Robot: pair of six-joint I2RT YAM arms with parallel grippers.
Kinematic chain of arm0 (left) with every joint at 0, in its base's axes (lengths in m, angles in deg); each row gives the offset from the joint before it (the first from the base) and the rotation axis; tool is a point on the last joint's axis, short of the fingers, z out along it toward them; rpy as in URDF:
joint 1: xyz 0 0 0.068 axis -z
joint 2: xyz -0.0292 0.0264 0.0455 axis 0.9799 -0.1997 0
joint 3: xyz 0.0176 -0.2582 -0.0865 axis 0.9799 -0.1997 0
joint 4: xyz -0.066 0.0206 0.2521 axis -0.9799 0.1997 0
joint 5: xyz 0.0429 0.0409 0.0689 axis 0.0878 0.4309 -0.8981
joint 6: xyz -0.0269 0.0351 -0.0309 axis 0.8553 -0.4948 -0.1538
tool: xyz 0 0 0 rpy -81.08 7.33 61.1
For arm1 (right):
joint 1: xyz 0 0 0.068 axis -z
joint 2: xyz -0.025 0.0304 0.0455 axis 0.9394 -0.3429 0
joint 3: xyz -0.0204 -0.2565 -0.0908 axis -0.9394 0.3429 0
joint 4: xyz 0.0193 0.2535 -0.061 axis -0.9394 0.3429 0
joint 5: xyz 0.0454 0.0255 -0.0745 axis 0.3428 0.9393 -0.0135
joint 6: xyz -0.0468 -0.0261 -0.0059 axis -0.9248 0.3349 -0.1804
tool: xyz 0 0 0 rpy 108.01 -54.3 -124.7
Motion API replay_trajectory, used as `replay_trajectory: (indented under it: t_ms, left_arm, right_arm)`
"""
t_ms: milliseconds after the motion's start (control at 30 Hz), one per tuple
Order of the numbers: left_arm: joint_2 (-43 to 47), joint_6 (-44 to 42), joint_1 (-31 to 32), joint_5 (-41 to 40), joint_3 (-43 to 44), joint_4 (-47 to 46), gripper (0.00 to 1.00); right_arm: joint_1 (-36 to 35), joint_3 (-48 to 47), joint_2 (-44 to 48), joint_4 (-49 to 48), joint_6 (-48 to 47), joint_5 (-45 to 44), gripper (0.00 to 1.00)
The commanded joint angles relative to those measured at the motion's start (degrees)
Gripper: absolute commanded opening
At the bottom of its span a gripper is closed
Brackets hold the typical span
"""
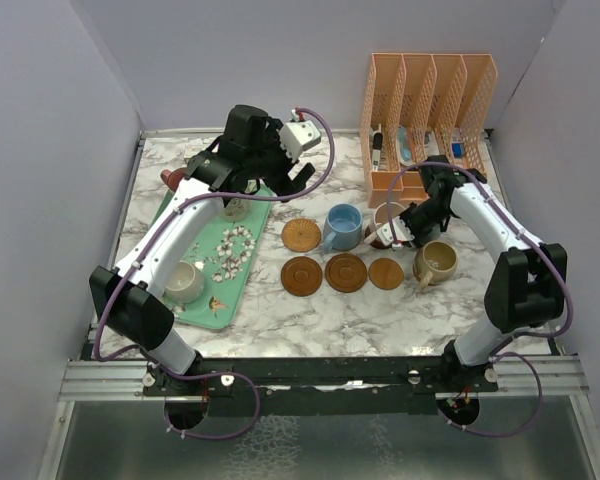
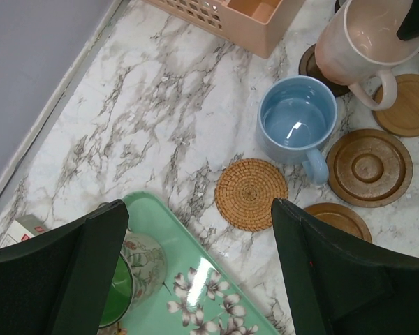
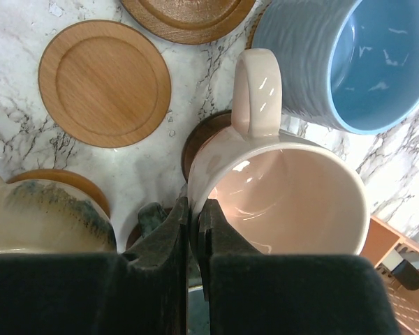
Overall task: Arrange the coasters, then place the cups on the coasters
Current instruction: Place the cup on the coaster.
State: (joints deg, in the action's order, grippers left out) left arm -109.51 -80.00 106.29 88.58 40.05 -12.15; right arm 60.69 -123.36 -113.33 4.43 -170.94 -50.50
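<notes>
Over on the right, clamping tight with the right gripper (image 3: 193,209) on the rim of the pale pink glossy ceramic mug (image 3: 286,195), directly over a dark brown round wooden coaster (image 3: 202,136). Just beside it, a ribbed light blue ceramic mug (image 3: 349,56). Left gripper (image 2: 199,206) spread wide, holding nothing, above the mint-green floral tray (image 2: 181,244) near a round woven rattan coaster (image 2: 251,193).

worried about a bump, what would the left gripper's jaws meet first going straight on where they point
Probably the peach organizer, beyond the bare marble; depth is unclear.
</notes>
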Motion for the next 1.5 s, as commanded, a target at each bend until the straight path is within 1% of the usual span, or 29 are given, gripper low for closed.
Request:
replay_trajectory:
  t_ms: [0, 433, 900, 1467]
  left_arm:
    - [0.2, -0.7, -0.3, 2.2, -0.7, -1.3, 0.86]
    - [0.3, -2.4, -0.3, 3.2, -1.5, -1.4, 0.86]
    - [0.4, -3.1, -0.3, 3.4, -1.7, -1.3, 0.86]
    - [0.5, -3.8, -0.3, 4.1, -2.7, -1.3, 0.86]
  right_arm:
    - [0.4, -2.5, -0.7, 0.1, -3.2, 3.6, 0.01]
    - [0.4, -6.1, -4.6, 2.3, -4.4, 2.8, 0.01]
    - [0.4, -7.6, -7.1, 3.6, -4.9, 1.0, 0.01]
    - [0.4, -8.1, -8.6, 3.5, -4.5, -0.7, 0.03]
